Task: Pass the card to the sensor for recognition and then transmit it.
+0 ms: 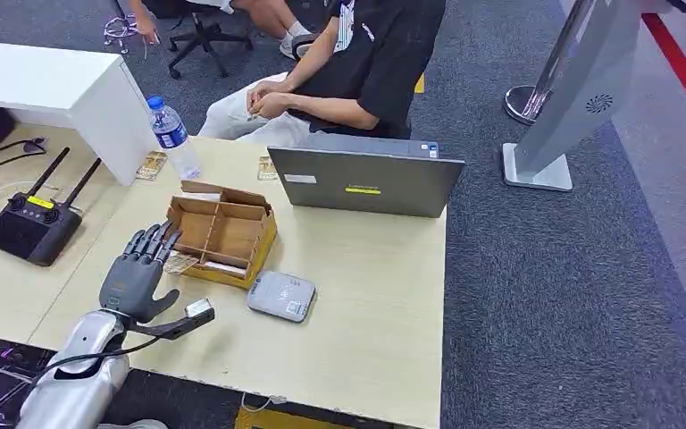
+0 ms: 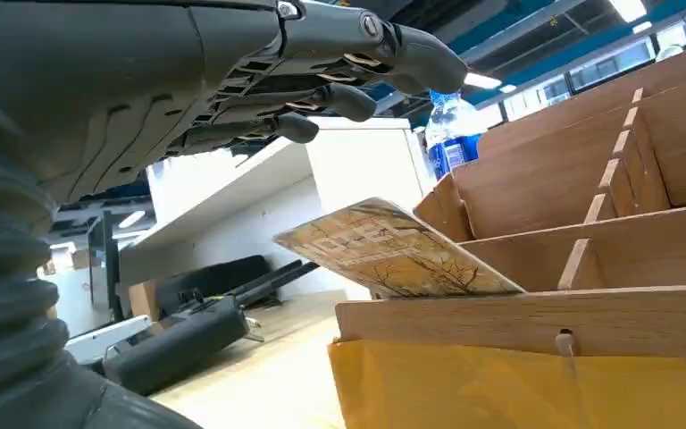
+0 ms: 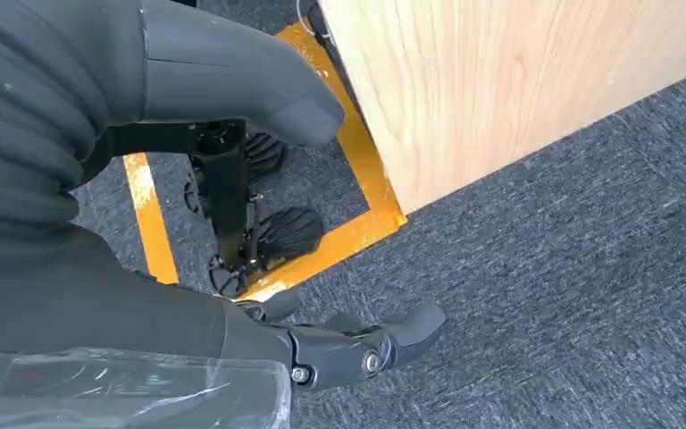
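Left hand [image 1: 136, 273] hovers with fingers spread, holding nothing, just above the card [image 2: 393, 250] – thin, stiff, light, likely slippery – which leans on the wooden box's [image 1: 223, 234] edge; best pinched at its free protruding end.

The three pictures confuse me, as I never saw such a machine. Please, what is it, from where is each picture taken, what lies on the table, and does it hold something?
It is a humanoid robot with two silver arms. The head view looks down from its body onto a table. There its left hand hovers with fingers spread over a card that leans out of a wooden box. Beside the box lie a grey sensor, a laptop, a water bottle and a black remote controller. A person sits behind the table. The left wrist view looks along that hand at the card. The right wrist view shows the right hand hanging over grey carpet. Neither hand holds anything.
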{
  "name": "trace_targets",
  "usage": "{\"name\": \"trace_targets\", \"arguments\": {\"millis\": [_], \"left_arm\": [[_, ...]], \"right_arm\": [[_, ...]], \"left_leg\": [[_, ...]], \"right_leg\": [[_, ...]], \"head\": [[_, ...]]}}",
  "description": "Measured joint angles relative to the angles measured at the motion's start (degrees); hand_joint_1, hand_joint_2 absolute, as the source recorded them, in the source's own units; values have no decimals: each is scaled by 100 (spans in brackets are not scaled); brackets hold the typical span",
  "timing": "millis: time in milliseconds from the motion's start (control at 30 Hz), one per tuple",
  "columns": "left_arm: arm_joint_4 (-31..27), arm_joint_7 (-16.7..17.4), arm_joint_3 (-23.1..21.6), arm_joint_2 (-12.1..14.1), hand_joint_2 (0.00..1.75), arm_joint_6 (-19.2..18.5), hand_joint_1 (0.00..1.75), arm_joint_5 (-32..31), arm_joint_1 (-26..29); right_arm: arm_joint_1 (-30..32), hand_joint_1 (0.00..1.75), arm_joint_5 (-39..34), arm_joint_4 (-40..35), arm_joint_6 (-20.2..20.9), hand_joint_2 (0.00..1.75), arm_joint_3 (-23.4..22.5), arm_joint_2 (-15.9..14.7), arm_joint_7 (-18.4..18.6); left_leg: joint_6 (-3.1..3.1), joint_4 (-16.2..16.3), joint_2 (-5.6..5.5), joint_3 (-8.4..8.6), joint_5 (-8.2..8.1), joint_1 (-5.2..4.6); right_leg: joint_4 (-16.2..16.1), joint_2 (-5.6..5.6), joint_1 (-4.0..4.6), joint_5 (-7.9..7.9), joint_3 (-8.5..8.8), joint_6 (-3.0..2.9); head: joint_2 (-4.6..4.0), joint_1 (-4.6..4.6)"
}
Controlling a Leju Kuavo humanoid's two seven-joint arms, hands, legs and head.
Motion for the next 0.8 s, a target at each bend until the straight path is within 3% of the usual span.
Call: {"name": "trace_targets", "arguments": {"millis": [33,67,233,567,800], "left_arm": [[0,0,4,0,175,0,131,-2,0],[0,2,7,0,175,-2,159,-7,0],[0,39,42,-2,175,-7,175,-44,-2],[0,44,81,-39,175,19,175,-89,-86],[-431,-127,81,-234,175,496,175,-44,-93]], "right_arm": [[0,0,0,0,0,175,0,0,0],[0,0,-2,0,0,175,2,0,0],[1,0,-7,0,0,175,9,-13,-2],[4,0,-9,0,0,175,57,-17,0],[2,0,-37,4,0,175,98,-17,11]], "left_leg": [[0,0,0,0,0,0],[0,0,0,0,0,0],[0,0,0,0,0,0],[0,0,0,0,0,0],[0,2,-5,-2,0,-1]], "right_leg": [[0,0,0,0,0,0],[0,0,0,0,0,0],[0,0,0,0,0,0],[0,0,0,0,0,0],[0,-5,0,0,0,0]], "head": [[0,0],[0,0],[0,0],[0,0],[0,2]]}}
